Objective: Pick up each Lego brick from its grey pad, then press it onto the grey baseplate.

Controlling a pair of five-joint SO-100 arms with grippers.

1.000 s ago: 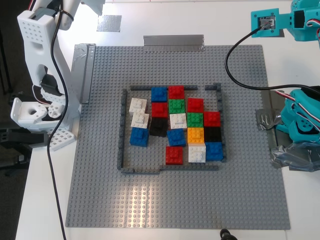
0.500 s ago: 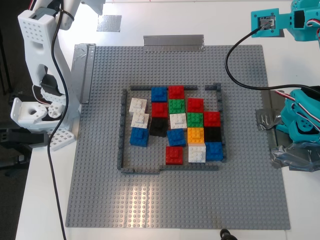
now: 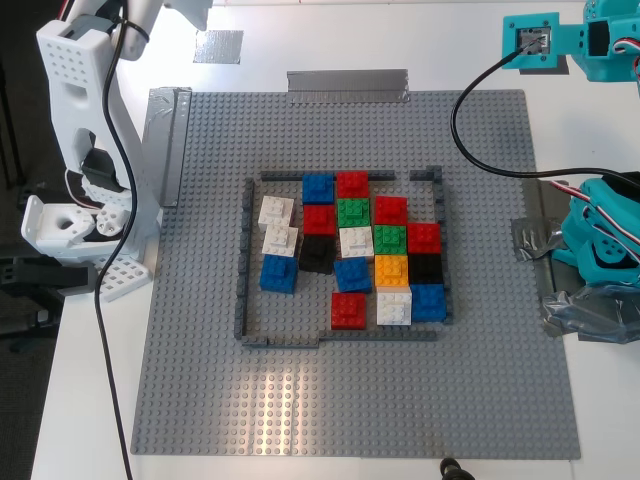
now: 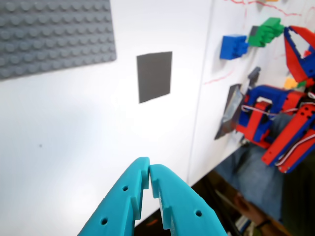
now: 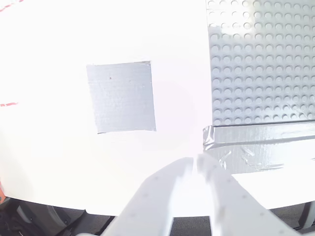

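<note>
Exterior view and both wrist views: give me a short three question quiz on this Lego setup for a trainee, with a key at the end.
1. True or false: a brick lies on the dark grey pad in the first wrist view.
2. How many orange bricks stand on the grey baseplate? A: none. B: one. C: three.
3. Fill in: the jaws of my first gripper are ___ (open or shut), with nothing between them.

Key: 1 false, the pad is bare. 2 B. 3 shut.
</note>
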